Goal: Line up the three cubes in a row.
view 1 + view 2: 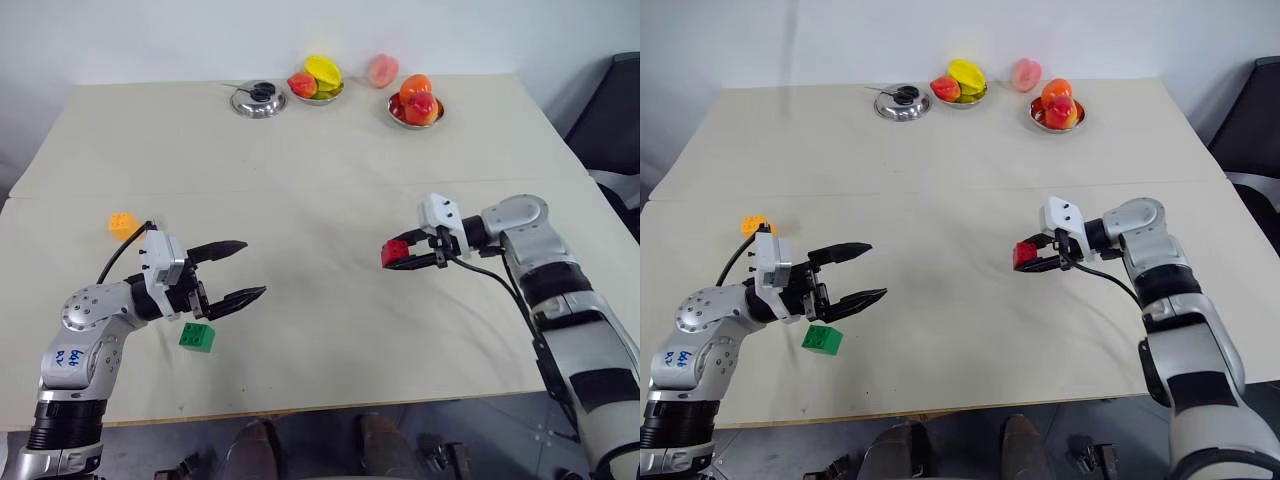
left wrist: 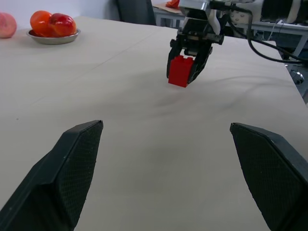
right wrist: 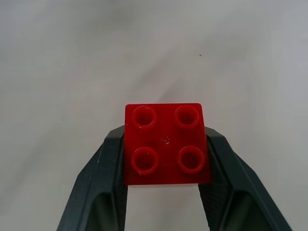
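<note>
No row is formed yet: the right pincer (image 1: 412, 257) clamps the red cube (image 1: 394, 254), well apart from the green cube (image 1: 196, 337), beside which the left pincer (image 1: 243, 270) gapes empty and the orange-yellow cube (image 1: 122, 224) waits nearby on the desk (image 1: 320, 160).

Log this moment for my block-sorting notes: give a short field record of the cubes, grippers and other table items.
red cube: clamped between the right gripper fingers, studs facing the wrist camera
green cube: on the table, just below the left gripper
orange-yellow cube: on the table, behind the left arm
left gripper: open, holding nothing
far edge: two fruit bowls, a loose pink fruit, one metal dish
</note>
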Tool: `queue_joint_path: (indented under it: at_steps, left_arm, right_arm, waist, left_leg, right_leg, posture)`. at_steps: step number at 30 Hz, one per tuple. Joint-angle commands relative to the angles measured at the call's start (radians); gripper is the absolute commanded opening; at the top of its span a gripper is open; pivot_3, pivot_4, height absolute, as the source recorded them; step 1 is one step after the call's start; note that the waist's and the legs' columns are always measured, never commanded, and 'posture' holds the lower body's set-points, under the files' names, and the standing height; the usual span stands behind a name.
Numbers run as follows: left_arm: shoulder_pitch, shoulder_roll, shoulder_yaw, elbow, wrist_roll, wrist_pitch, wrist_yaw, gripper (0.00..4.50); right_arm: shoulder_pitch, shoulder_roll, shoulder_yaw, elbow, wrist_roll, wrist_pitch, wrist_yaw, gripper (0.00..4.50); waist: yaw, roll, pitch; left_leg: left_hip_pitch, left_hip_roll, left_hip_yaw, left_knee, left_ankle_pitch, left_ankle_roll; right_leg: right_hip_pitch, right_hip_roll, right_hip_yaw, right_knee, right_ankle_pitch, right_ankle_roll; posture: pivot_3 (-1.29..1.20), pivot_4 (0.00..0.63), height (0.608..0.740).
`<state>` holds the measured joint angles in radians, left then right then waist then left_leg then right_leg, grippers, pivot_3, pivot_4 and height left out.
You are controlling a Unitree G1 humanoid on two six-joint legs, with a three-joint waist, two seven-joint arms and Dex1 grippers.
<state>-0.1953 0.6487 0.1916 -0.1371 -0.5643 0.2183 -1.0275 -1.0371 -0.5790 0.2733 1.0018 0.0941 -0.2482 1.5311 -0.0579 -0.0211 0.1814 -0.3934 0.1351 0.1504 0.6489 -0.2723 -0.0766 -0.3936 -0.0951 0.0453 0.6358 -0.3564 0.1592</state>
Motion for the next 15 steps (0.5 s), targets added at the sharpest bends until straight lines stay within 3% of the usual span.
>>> queue_joint_path:
  at_steps: [1, 7, 15]
  left_arm:
    - [0.008, 0.017, 0.042, -0.036, -0.015, -0.003, 0.009, 4.5]
    - [0.041, 0.023, 0.071, -0.063, -0.021, 0.007, 0.014, 4.5]
    - [0.056, 0.041, 0.12, -0.064, -0.03, 0.019, 0.036, 4.5]
  right_arm:
    - [-0.034, 0.007, -0.011, 0.104, -0.042, -0.099, 0.057, 1.52]
    - [-0.059, 0.019, -0.02, 0.194, -0.092, -0.151, 0.059, 1.52]
    - [-0.076, 0.031, -0.077, 0.194, -0.053, -0.215, 0.081, 4.04]
  waist:
    - [-0.004, 0.0, 0.0]
    - [-0.019, 0.001, 0.0]
    - [-0.032, 0.002, 0.001]
  left_leg:
    - [0.0, 0.0, 0.0, 0.0, 0.0, 0.0]
    - [0.001, 0.0, 0.0, 0.0, 0.0, 0.0]
    - [0.001, 0.0, 0.0, 0.0, 0.0, 0.0]
  right_leg:
    - [0.0, 0.0, 0.0, 0.0, 0.0, 0.0]
    - [0.0, 0.0, 0.0, 0.001, 0.0, 0.0]
    - [0.001, 0.0, 0.0, 0.002, 0.0, 0.0]
  posture:
    - [0.0, 0.15, 0.74]
    - [0.0, 0.15, 0.74]
    - [0.0, 0.15, 0.74]
